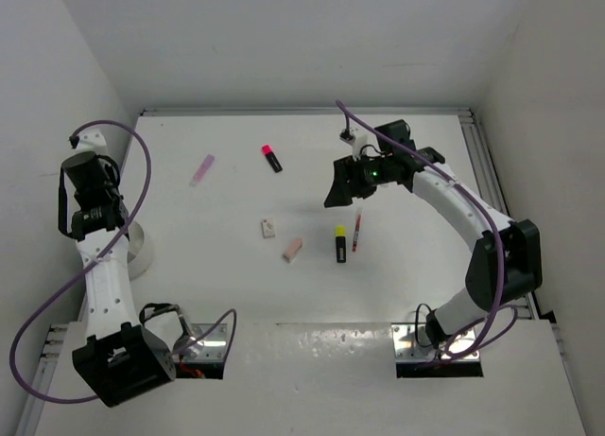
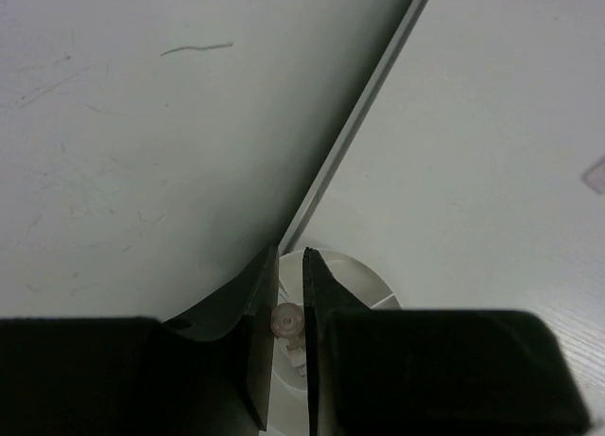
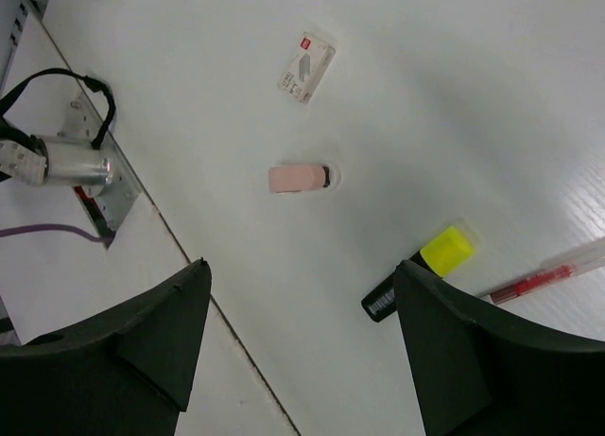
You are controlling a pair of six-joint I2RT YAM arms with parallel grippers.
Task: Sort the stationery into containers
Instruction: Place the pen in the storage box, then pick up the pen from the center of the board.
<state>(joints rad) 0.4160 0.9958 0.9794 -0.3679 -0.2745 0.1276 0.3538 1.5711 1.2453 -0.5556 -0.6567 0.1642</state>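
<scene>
**Right tool wide open over the counter's middle; left tool pinched over the tub.**

The counter carries the round white tub at its left edge. My left tool hangs above the tub, all but closed. A small pale bit shows between its fingers; held or not, I cannot tell. My right tool gapes, empty, over the counter's middle. The yellow-capped highlighter there looks light, stiff and smooth, so I'd pinch across its black barrel. Just beside it, the thin red pen may roll. The pink stapler should be hard.
</scene>
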